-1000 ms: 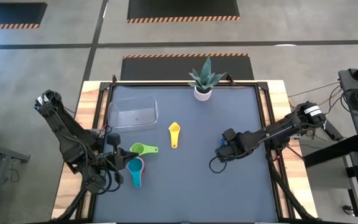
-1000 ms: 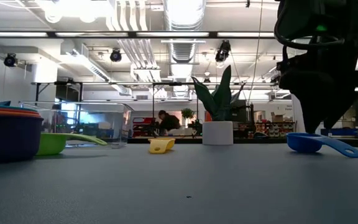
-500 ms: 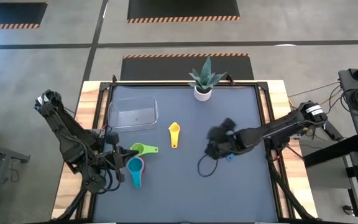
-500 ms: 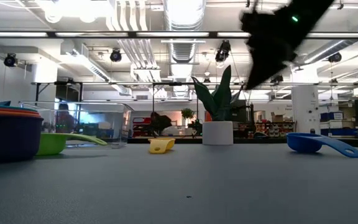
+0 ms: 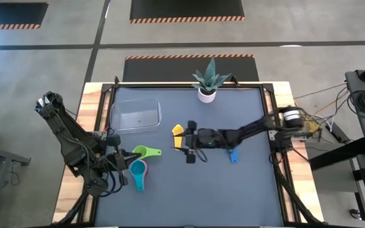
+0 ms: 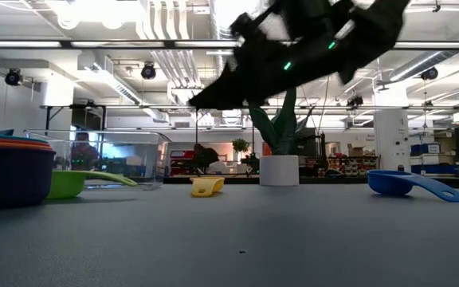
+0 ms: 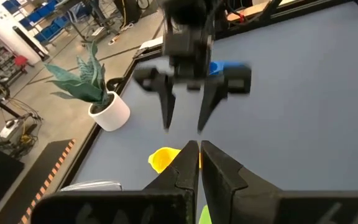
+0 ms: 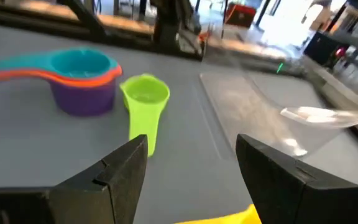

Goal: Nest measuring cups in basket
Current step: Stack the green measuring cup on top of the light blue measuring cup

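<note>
- Your right gripper (image 5: pixel 186 142), jaws spread wide and empty, hangs over the small yellow plastic measuring cup (image 5: pixel 178 137), which lies on the table beside the clear plastic basket (image 5: pixel 135 115).
- Next, move on left to the green cup and close on its handle.
- Left gripper (image 5: pixel 122 163) waits shut by the stacked teal-topped cups (image 5: pixel 137 171).

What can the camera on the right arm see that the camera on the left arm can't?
Only the right wrist view shows the nested stack with the teal cup on top. Only the left wrist view shows the blue cup, the potted plant and the right gripper from the front, jaws open. Both show the yellow cup, the green cup and the clear basket.
</note>
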